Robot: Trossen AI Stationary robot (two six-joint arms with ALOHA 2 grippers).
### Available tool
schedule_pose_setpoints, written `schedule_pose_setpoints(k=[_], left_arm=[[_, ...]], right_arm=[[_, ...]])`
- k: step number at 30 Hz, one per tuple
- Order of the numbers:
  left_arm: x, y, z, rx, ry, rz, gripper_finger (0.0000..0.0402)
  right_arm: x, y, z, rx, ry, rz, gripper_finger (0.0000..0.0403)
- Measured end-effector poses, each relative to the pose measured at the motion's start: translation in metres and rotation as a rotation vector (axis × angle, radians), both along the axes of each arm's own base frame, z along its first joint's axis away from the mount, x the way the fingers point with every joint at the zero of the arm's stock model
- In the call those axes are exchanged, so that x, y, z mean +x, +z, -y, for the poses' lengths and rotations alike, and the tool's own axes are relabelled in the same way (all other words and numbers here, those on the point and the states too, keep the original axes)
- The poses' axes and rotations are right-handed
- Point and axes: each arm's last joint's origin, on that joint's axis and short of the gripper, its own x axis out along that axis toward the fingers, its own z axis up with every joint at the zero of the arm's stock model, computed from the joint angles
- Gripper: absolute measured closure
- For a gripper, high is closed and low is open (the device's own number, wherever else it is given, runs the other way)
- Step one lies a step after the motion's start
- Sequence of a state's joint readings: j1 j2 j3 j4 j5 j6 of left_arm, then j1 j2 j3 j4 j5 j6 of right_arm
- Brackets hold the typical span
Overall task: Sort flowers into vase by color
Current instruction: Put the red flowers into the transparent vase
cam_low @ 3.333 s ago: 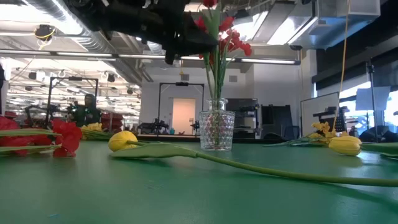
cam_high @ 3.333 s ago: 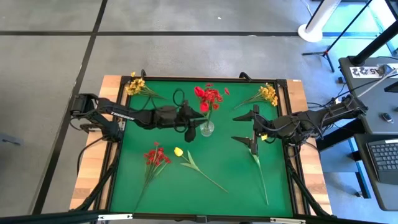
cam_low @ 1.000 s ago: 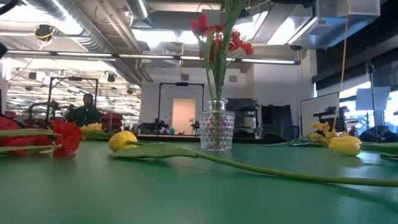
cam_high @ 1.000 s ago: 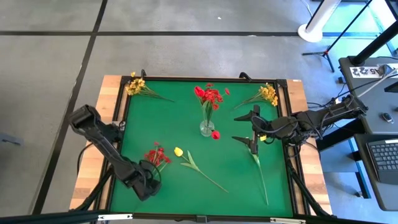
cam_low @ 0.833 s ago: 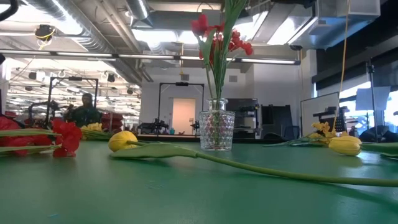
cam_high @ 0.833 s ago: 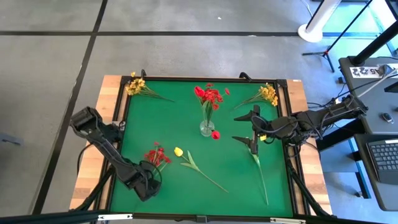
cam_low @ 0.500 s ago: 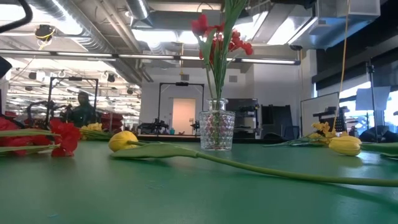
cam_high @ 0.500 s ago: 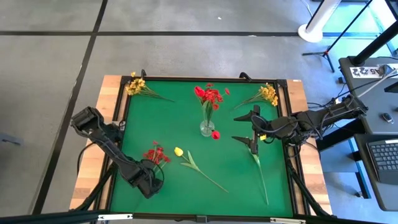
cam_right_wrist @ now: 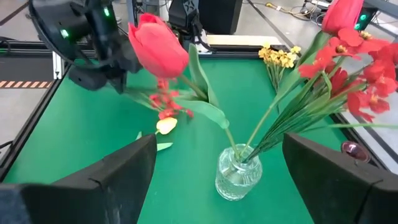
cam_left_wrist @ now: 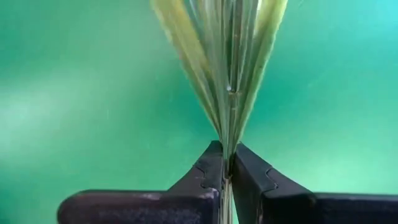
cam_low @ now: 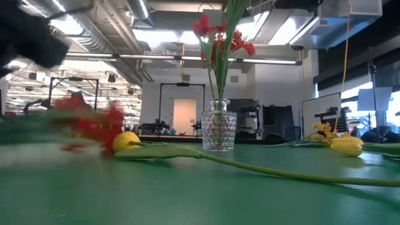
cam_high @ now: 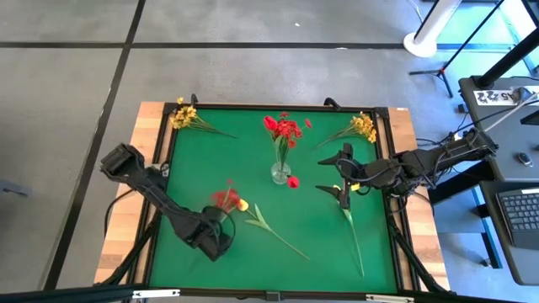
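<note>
The left gripper (cam_high: 221, 237) sits over the green mat at about 7 o'clock from the clear knobbed glass vase (cam_high: 280, 173). Its two dark fingers (cam_left_wrist: 211, 171) are pressed together on the bunched thin green stems of a red clustered spray (cam_high: 225, 199); the spray's blurred red head lies near 8 o'clock of the vase, touching or just beside the head of a yellow tulip (cam_high: 242, 204) whose long stem and leaf run off toward 5 o'clock.

The vase stands near the middle of the green felt-topped table (cam_high: 194, 160) and holds red flowers (cam_high: 284, 129) — sprays and a tulip — with one red tulip head (cam_high: 291, 182) drooping low at its 4 o'clock side.

The right gripper (cam_high: 343, 178) hovers at 3 o'clock of the vase, fingers (cam_right_wrist: 99, 180) spread wide and holding nothing. Just below it, a second yellow tulip (cam_high: 355, 187) lies on the mat, its stem trailing toward 5 o'clock.

Two yellow-orange clustered sprays rest at the far corners: one at 10 o'clock (cam_high: 184, 115), one at 2 o'clock (cam_high: 363, 126).
</note>
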State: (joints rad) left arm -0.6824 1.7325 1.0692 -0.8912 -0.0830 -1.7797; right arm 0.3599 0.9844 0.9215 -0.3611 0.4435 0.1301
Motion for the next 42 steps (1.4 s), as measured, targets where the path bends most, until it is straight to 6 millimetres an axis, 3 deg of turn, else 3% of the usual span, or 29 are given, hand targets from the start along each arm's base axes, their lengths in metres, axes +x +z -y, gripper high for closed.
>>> schedule_pose_setpoints(k=[5, 11, 16, 26, 32, 37, 42], left_arm=[[0.016, 0.042, -0.013, 0.113, -0.088, 0.168, 0.0393], [0.028, 0.092, -0.032, 0.386, -0.232, 0.504, 0.0394], [0.037, 0.125, -0.049, 0.644, -0.347, 0.671, 0.0395], [0.064, 0.185, -0.099, 0.787, -0.592, 0.945, 0.0395], [0.078, 0.193, -0.140, 0.818, -0.656, 1.019, 0.0394], [0.085, 0.177, -0.176, 0.817, -0.658, 1.118, 0.0394], [0.083, 0.154, -0.200, 0.828, -0.664, 1.198, 0.0394]], right_arm=[[-0.001, -0.001, 0.000, 0.015, -0.009, -0.014, 0.0056], [-0.001, -0.002, 0.000, 0.036, -0.019, -0.019, 0.0056], [-0.002, -0.003, 0.001, 0.051, -0.028, -0.030, 0.0056], [-0.003, -0.006, 0.001, 0.045, -0.030, -0.055, 0.0056], [-0.002, -0.005, 0.001, 0.044, -0.028, -0.049, 0.0056], [-0.002, -0.005, 0.000, 0.050, -0.019, -0.051, 0.0056], [-0.002, -0.005, 0.000, 0.064, -0.016, -0.050, 0.0056]])
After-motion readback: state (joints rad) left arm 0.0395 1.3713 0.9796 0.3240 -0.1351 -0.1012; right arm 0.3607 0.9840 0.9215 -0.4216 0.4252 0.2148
